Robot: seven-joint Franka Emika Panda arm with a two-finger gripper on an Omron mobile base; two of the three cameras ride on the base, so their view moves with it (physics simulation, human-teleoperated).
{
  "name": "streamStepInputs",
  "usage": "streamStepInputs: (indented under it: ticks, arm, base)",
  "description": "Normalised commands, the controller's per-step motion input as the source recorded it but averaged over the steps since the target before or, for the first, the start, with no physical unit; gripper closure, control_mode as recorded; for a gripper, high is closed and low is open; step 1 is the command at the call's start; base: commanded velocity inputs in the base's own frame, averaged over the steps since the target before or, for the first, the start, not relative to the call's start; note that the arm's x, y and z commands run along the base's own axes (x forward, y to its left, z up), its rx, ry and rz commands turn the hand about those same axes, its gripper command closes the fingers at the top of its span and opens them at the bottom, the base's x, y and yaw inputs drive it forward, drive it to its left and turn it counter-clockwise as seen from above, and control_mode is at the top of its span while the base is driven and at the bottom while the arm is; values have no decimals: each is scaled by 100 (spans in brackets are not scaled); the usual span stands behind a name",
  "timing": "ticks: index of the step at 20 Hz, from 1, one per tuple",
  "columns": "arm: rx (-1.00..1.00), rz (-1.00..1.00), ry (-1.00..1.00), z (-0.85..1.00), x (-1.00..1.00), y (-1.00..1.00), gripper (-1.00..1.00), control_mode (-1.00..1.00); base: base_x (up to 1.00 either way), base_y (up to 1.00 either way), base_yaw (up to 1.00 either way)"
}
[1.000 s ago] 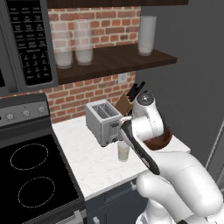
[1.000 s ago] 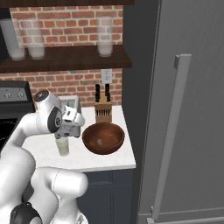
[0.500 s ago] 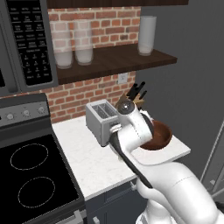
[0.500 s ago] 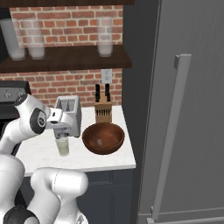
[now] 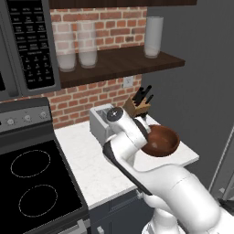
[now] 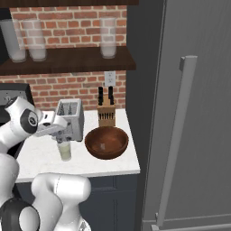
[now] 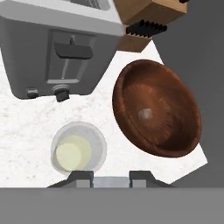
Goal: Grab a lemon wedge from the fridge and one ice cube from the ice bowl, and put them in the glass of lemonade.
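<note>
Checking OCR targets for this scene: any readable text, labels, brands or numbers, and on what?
No text can be quoted.
Microwave keypad: rows of small white markings, too blurred to read.
Stove control panel: knobs, no legible marks.
Toaster, fridge, knife block, ice bowl, glass of lemonade: no lettering visible.

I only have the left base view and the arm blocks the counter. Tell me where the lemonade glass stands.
Observer: The glass of lemonade stands on the counter in front of the toaster, left of the ice bowl in the right base view.
Operator: Report what's in the bowl.
Observer: One pale cube lies near its middle.
Operator: Report the jaws.
Observer: The gripper is near the glass, jaws narrow, with what looks like a pale block between them.
</note>
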Motion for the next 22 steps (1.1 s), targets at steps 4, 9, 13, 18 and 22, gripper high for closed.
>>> streamStepInputs:
  ticks: [4,9,13,18,22]
  arm:
    - [-1,2,10,-12,0,7,100,-100]
    - [-1,2,4,-33,5,6,100,-100]
    - [0,1,3,-23,5,0,100,-100]
    - [0,0,6,-6,0,0,100,-100]
    - [-1,0,13,0,0,0,100,-100]
  base:
    - [0,0,0]
    - [0,0,0]
    - [0,0,0]
    - [0,0,0]
    - [0,0,0]
